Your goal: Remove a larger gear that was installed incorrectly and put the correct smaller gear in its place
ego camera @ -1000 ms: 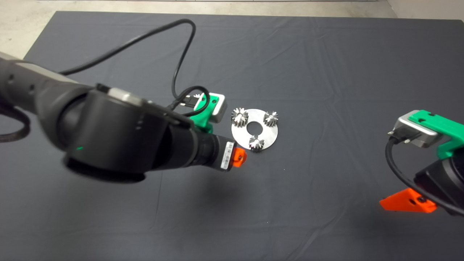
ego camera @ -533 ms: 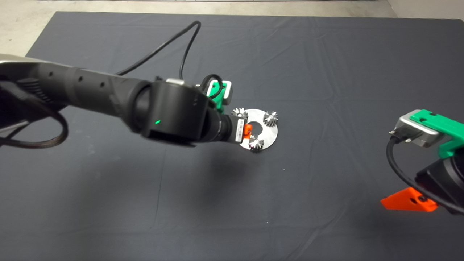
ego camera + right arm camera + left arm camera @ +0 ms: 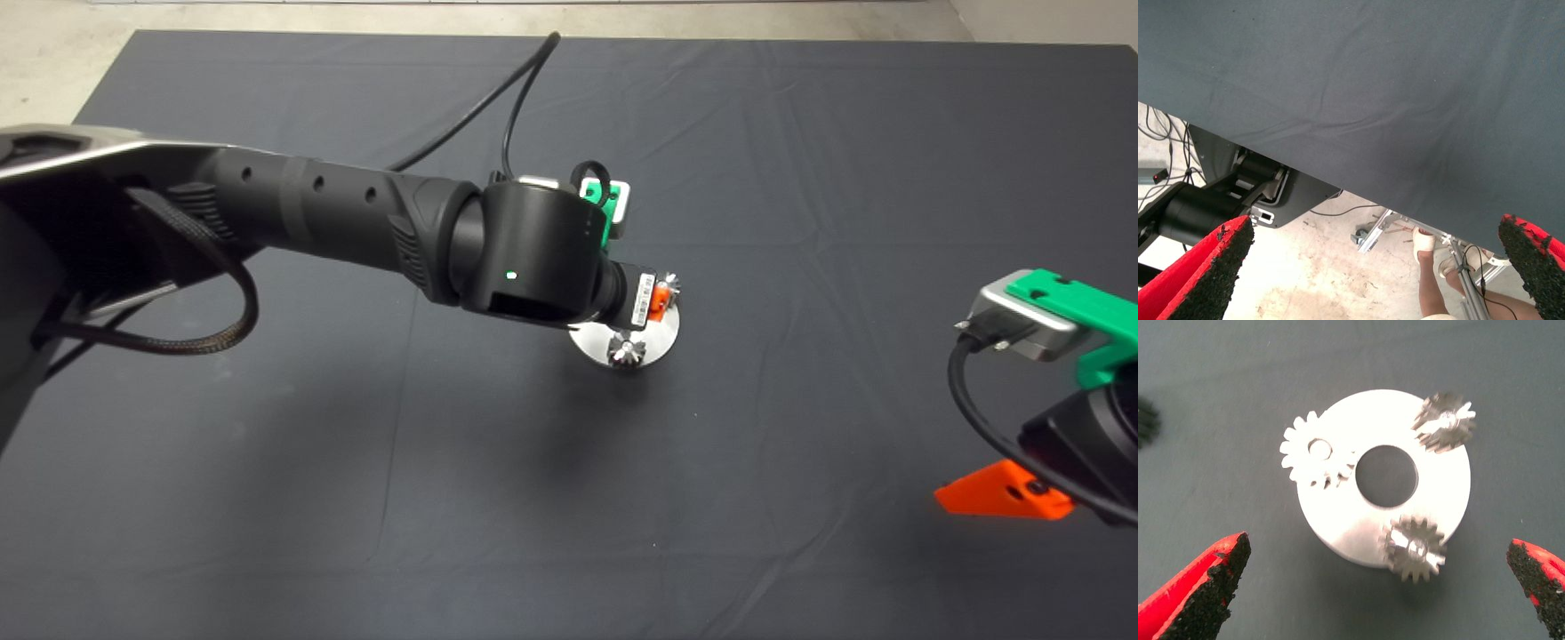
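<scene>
Since the earlier frame the left arm has moved a little further right and forward over the mat, and its left gripper (image 3: 1381, 587) now hangs straight over the round silver plate (image 3: 1441, 480), hiding most of it from the head camera. Its two red fingers (image 3: 1201, 583) are spread wide, one to each side of the plate, touching nothing. Between them the plate lies flat on the dark mat (image 3: 800, 178) with a round hole in its middle and three gears standing around that hole. The larger gear (image 3: 1313, 451) sits at the plate's edge, its teeth reaching past the rim. Two narrower gears (image 3: 1443, 421) occupy the other two positions. At the mat's near right edge the right gripper (image 3: 1381, 267) waits, fingers apart and empty; beyond the mat edge its camera shows floor and a person's leg (image 3: 1431, 293).
</scene>
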Motion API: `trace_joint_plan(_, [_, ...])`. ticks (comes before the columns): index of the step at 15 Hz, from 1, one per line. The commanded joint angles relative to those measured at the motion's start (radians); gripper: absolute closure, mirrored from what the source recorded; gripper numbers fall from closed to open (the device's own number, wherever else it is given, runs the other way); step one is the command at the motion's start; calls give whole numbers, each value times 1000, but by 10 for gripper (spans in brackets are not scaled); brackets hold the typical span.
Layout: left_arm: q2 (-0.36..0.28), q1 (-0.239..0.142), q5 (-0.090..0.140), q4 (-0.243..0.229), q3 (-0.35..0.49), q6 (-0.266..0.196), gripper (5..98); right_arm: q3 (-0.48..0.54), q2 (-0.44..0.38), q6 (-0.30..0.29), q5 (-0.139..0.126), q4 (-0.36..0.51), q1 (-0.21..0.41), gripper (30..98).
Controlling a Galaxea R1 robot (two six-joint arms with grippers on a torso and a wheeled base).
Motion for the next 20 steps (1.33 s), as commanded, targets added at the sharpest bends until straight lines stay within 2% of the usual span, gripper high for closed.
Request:
trace_joint_plan(1, [15,9,87,70,-55,40,52,5,2,-2,3,26,17,317])
trace_joint_plan(4, [41,26,85,90,-126,46,52,5,1,-2,4,26,17,317])
trace_joint_plan(5, [59,39,86,95,-147,61,53,4,1,0,4,26,17,317])
trace_joint_plan(8, [88,53,87,101,-162,65,53,5,0,1,3,24,17,317])
trace_joint_plan(12, [88,74,84,118,-163,60,53,8,-5,0,3,24,17,317])
trace_joint_plan(16, [90,114,84,142,-219,60,52,8,-16,0,3,25,17,317])
trace_joint_plan(18, [88,134,84,175,-232,64,53,9,-20,0,3,26,17,317])
trace_joint_plan(20, [88,152,81,176,-254,66,52,9,-23,0,3,25,17,317])
